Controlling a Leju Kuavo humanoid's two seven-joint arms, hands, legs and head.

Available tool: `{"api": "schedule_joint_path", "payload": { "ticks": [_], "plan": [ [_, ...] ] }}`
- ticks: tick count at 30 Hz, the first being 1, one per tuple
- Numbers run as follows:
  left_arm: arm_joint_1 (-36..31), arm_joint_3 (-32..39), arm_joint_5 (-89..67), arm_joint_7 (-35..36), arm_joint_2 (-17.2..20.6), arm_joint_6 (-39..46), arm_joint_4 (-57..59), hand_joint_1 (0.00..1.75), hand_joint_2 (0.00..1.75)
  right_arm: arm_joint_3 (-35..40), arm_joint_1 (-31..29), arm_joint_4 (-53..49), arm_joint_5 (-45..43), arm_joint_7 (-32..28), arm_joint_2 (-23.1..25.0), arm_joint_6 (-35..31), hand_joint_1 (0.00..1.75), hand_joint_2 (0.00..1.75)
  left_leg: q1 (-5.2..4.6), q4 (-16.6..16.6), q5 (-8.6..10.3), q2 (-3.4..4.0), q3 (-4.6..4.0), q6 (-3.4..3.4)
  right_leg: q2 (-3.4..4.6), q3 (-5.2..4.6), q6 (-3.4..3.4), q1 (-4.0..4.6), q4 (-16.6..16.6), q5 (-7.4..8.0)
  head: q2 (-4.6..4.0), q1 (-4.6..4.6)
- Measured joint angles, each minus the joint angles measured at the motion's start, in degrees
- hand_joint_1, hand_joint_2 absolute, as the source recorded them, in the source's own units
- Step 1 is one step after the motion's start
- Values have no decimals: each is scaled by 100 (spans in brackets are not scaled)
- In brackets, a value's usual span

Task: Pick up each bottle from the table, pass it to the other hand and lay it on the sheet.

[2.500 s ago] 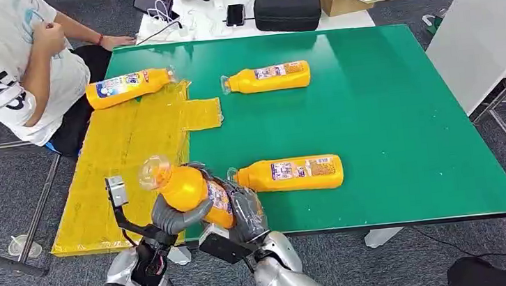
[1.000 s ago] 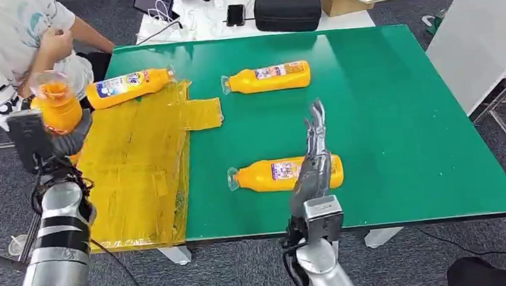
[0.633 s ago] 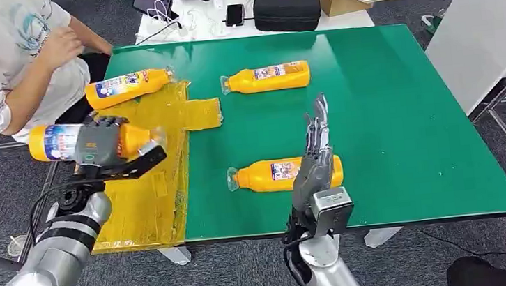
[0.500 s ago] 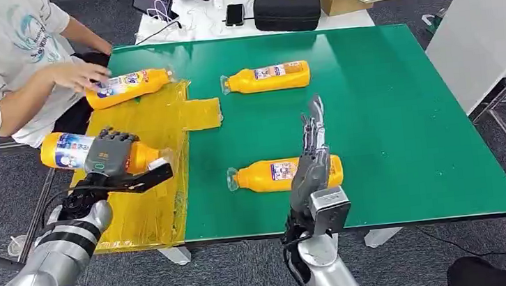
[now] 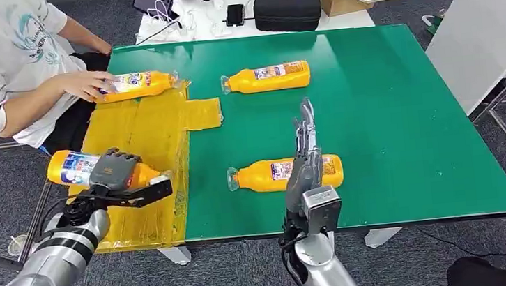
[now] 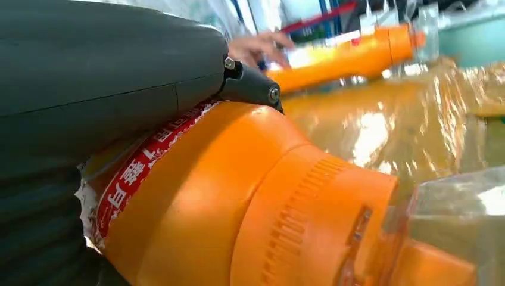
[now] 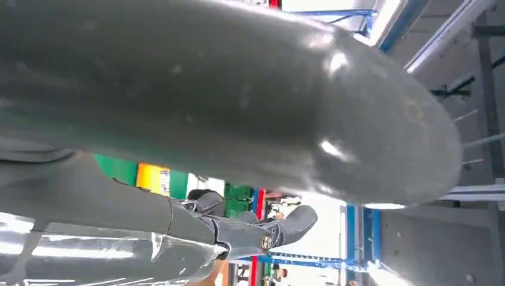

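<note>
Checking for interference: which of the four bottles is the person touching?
The bottle at the far edge of the yellow sheet; a person's hand rests on its base end. None of the others has that hand on it.

Head cam sits high, looking forward and down over the whole table (image 5: pixel 388 116). Left wrist cam is jammed right up against a bottle (image 6: pixel 238 196), looking across the sheet (image 5: pixel 138 140), which both show. Right wrist cam looks upward past its own hand (image 7: pixel 238 95).

bottle labels (image 5: pixel 289 170) (print unreadable), no legible text
</note>
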Motion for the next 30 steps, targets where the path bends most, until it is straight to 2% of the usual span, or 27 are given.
{"api": "schedule_joint_path", "payload": {
  "ticks": [6, 7, 14, 15, 16, 17, 18, 19, 20, 21, 22, 23, 30],
  "plan": [
    [97, 285, 653, -342, 0, -434, 0, 173, 175, 15, -57, 200, 40, 75, 64, 64, 0, 0, 0, -1, -1, 0, 0, 0, 0, 1, 0, 0, 0, -1, 0, -2],
    [124, 373, 839, -448, 0, -574, -2, 155, 175, 20, -69, 247, 55, 90, 79, 81, 0, 0, 1, -1, -1, 0, 1, 0, 0, 0, 0, 0, 0, -1, 0, 0],
    [207, 892, 1599, -906, -9, -1128, -85, 155, 175, 50, -153, 494, 75, 143, 142, 159, 0, 0, -3, -3, -3, -4, 29, -1, -3, 30, -1, -2, -1, -3, 0, -2],
    [215, 935, 1603, -919, -9, -1139, -98, 140, 175, 50, -162, 516, 79, 143, 153, 162, 0, 0, -3, -3, -3, -5, 29, -1, -4, 31, -1, -2, -1, -3, 0, -2],
    [222, 973, 1601, -926, -9, -1152, -105, 143, 175, 50, -169, 540, 79, 149, 160, 162, 0, 0, -3, -3, -3, -4, 31, -1, -4, 32, -1, -2, -1, -3, 0, 0],
    [224, 997, 1601, -932, -9, -1157, -107, 140, 175, 53, -173, 556, 81, 151, 166, 168, 0, 0, -3, -4, -3, -4, 33, -1, -4, 34, -1, -2, -1, -3, 0, -4],
    [225, 1010, 1607, -936, -9, -1163, -114, 129, 175, 53, -179, 571, 79, 156, 168, 171, 0, 0, -3, -4, -2, -4, 36, -1, -4, 37, -1, -2, -1, -3, 2, -2],
    [234, 1030, 1627, -947, -9, -1176, -125, 98, 175, 53, -186, 591, 81, 156, 171, 175, 0, 0, -3, -4, -2, -4, 38, -1, -3, 39, -1, -2, -1, -3, 0, -4],
    [242, 1051, 1660, -976, -9, -1204, -142, 38, 175, 51, -191, 608, 81, 158, 173, 186, 0, 0, -3, -4, -2, -4, 41, -1, -3, 42, -1, -2, -1, -2, 0, -2],
    [248, 1084, 1725, -1014, -9, -1241, -153, 3, 175, 51, -195, 628, 90, 160, 173, 194, 0, 0, -3, -4, -2, -4, 45, -1, -4, 46, -1, -2, -1, -2, 0, -2],
    [255, 1106, 1794, -1052, -9, -1284, -159, 0, 175, 53, -201, 643, 92, 164, 175, 203, 0, 0, -3, -3, -2, -5, 48, -1, -4, 49, -1, -2, -1, -3, 0, -2],
    [260, 1139, 1888, -1098, -9, -1358, -175, 0, 0, 53, -213, 665, 99, 167, 184, 203, 0, 0, -3, -4, -2, -5, 50, -1, -5, 51, -1, -2, -1, -3, 0, -2],
    [425, 1156, 1878, -1148, -48, -1465, -227, 0, 0, 50, -266, 798, 99, 182, 208, 249, 0, 0, -4, -3, -3, -1, 49, -1, -2, 45, -2, -2, -1, -1, 0, -2]
  ]
}}
